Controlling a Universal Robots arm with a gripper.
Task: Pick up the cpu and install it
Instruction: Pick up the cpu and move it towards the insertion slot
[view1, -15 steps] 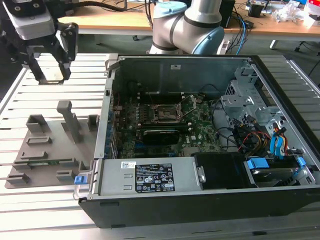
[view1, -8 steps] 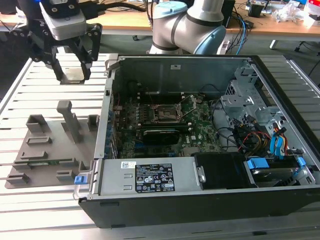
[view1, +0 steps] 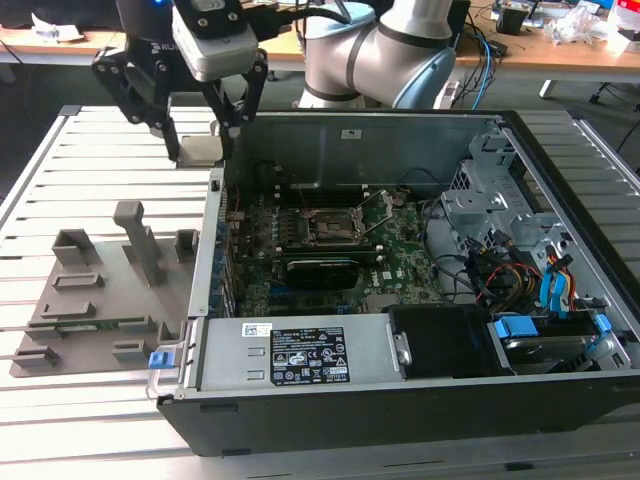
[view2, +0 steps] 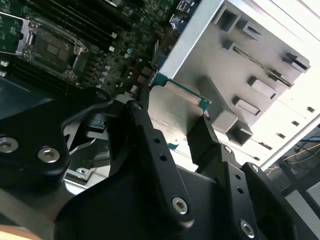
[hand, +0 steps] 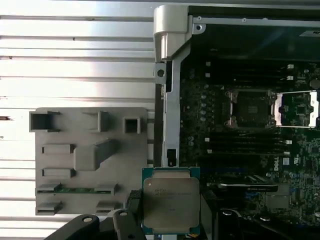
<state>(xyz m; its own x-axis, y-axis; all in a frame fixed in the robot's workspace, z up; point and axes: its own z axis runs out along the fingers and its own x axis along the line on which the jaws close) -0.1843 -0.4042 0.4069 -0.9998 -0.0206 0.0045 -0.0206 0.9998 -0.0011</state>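
Your gripper (view1: 200, 146) has its fingers (view2: 200, 140) closed tight on the cpu (hand: 170, 202), one on each side. The chip is up in the air with its shiny top showing. It hangs by the side wall of the computer case (view1: 420, 150), near the grey plate (view1: 100, 300). The open socket (hand: 248, 107) is well apart from it.

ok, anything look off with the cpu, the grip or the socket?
Nothing stands out. The gripper holds the cpu squarely, not skewed, beside the computer case's wall. The motherboard socket lies open and empty, with no damage that shows.
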